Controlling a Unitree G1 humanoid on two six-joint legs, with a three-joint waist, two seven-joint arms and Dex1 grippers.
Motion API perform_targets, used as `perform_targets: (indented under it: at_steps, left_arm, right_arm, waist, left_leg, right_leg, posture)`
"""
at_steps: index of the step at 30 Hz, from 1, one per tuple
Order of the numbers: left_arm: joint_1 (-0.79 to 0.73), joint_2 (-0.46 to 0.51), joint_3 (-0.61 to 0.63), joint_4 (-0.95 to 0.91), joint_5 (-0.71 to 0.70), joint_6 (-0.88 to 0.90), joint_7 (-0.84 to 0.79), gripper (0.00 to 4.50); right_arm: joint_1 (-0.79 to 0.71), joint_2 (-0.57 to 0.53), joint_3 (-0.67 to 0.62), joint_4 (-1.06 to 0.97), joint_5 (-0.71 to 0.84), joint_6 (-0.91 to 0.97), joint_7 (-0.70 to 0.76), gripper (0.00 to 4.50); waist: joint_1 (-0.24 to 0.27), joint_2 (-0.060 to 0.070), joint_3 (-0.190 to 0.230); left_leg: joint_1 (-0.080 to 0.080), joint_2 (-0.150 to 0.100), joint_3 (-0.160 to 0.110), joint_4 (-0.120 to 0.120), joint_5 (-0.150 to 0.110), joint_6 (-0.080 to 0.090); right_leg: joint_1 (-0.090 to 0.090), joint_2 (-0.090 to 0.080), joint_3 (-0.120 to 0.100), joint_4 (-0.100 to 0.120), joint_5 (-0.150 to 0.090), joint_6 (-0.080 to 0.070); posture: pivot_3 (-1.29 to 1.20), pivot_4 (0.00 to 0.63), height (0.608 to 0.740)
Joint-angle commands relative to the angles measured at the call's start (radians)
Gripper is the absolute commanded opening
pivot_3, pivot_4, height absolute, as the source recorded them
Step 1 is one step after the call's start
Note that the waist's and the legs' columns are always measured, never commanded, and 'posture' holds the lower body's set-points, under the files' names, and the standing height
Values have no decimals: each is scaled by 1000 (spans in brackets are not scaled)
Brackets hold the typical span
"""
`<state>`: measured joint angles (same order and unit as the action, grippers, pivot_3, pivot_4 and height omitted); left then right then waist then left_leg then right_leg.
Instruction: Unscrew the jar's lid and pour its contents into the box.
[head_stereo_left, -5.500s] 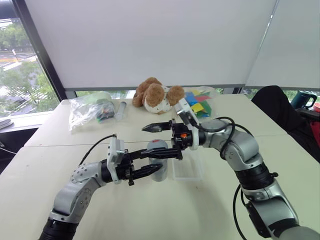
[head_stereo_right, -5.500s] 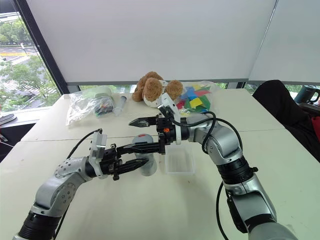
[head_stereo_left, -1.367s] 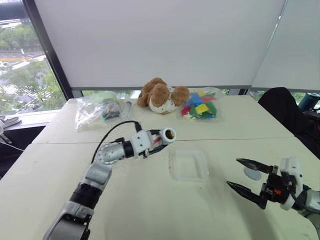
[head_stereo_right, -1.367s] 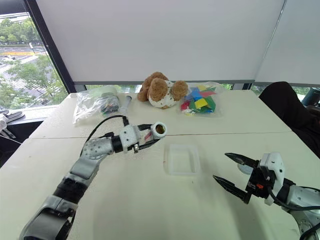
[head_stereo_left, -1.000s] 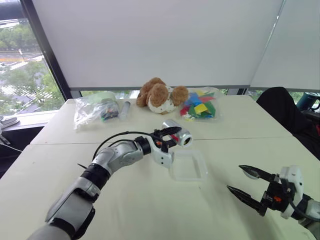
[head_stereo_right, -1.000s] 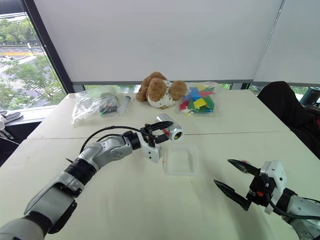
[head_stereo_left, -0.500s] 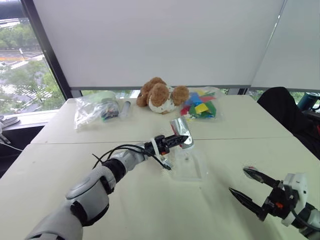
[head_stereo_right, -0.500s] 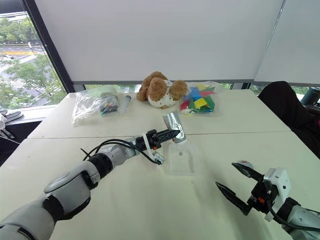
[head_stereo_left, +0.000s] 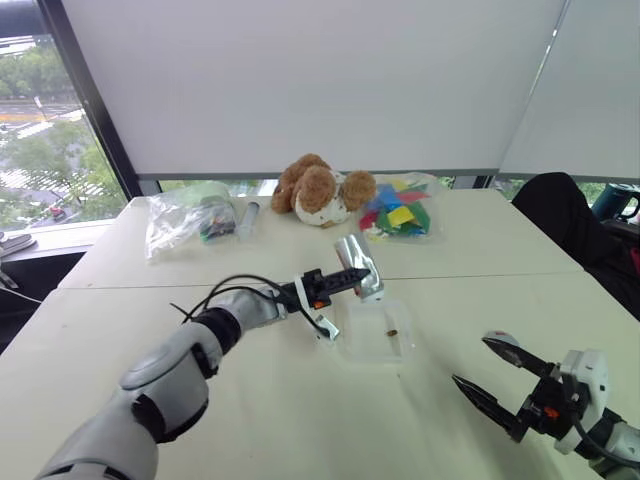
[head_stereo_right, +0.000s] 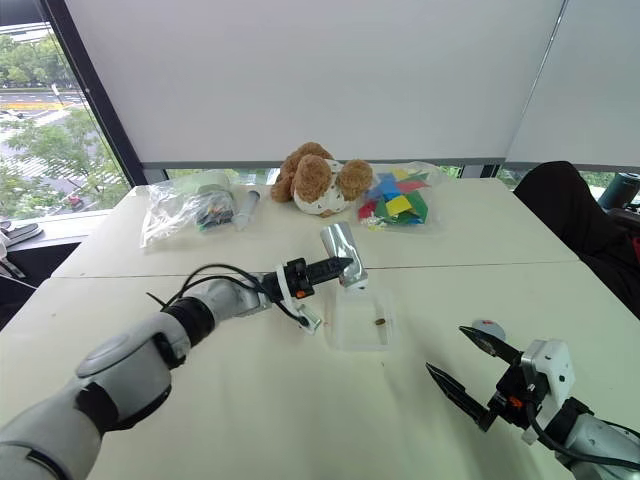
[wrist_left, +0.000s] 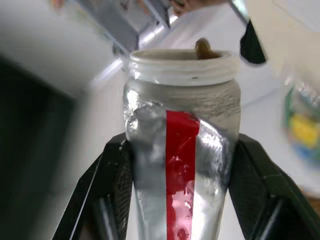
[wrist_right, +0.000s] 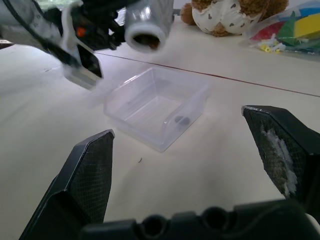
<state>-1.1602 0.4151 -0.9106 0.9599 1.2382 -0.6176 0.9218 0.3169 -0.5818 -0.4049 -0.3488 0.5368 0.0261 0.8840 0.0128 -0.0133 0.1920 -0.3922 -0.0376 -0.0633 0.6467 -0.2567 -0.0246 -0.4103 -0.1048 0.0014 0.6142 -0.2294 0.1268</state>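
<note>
The table (head_stereo_left: 300, 420) is being used as the work surface, and the box (head_stereo_left: 352, 345) is lying on it near its middle, in front of the soft toy (head_stereo_left: 320, 190) and the bags at the far edge. One brown piece of the contents (head_stereo_left: 392, 333) is already lying inside the box, toward its right side.

The jar (head_stereo_left: 360, 266) is being held tipped above the box's far-left corner by the left gripper (head_stereo_left: 345, 277), whose two fingers are clamped tight on the jar's labelled body. The jar's long axis is being kept steeply inclined, with the open mouth pointing down and toward the robot, over the box, and the base raised behind. In the left wrist view a brown piece is sitting at the mouth's rim.

The likeliest trouble is being set up by that position: the mouth is hanging close to the box's edge, so a piece could be dropped onto the table or could bounce out over the shallow wall. A piece could also be left clinging inside if the tilt is being kept too shallow.

The right gripper (head_stereo_left: 505, 377) is being held spread wide and empty, low and well apart to the right. What seems to be the lid (head_stereo_right: 488, 328) is lying on the table just beyond it.
</note>
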Motion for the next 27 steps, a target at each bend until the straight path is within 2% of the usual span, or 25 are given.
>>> perform_targets:
  at_steps: [1,2,4,8,12,20,23,27]
  left_arm:
    - [109,36,188,-37,-690,-350,-588,2035]
    - [188,39,246,-127,-974,-273,-863,2035]
    - [263,50,352,-241,-1242,-147,-1117,2035]
    - [360,77,528,-383,-1491,82,-1367,2035]
    - [487,109,665,-546,-1604,247,-1464,2035]
    - [808,204,903,-867,-1804,642,-1532,2035]
    - [935,199,1035,-902,-1868,681,-1528,2035]
    - [1032,147,1220,-924,-1931,653,-1487,2035]
  right_arm:
    - [-23,1,0,2,6,-28,13,4455]
    - [-31,1,2,7,6,-33,17,4455]
    - [-55,-2,9,16,6,-40,24,4455]
    - [-134,6,53,28,6,-96,68,4455]
    - [-223,4,111,40,7,-103,92,4455]
    - [-332,9,189,19,29,-72,106,4455]
    - [-339,16,240,-11,40,-84,146,4455]
    - [-335,16,264,-11,42,-113,189,4455]
  waist:
    - [0,2,-1]
    - [-1,3,-2]
    - [-3,4,-2]
    - [-1,3,-1]
    - [-6,5,-3]
    - [-10,5,-3]
    - [-11,5,-3]
    - [-4,5,-3]
  left_leg:
    - [0,0,1,0,0,-1]
    - [1,0,1,0,0,-1]
    - [2,1,3,0,0,-1]
    - [0,-1,2,3,1,0]
    - [2,-2,2,3,1,0]
    - [3,0,-1,3,0,0]
    - [4,0,-1,3,0,0]
    - [4,1,-2,3,0,0]
  right_leg:
    - [0,-1,0,0,0,0]
    - [0,-2,0,0,0,-1]
    - [1,-4,0,1,1,-1]
    - [1,-4,0,1,2,-2]
    - [4,-3,0,1,2,-2]
    - [3,0,0,5,2,-2]
    - [3,1,0,5,1,-3]
    - [3,1,0,4,1,-3]
  posture:
    - [0,150,740]
    - [0,150,740]
    - [0,150,740]
    - [0,150,740]
    - [0,150,740]
    - [0,150,740]
    - [0,150,740]
    - [0,150,740]
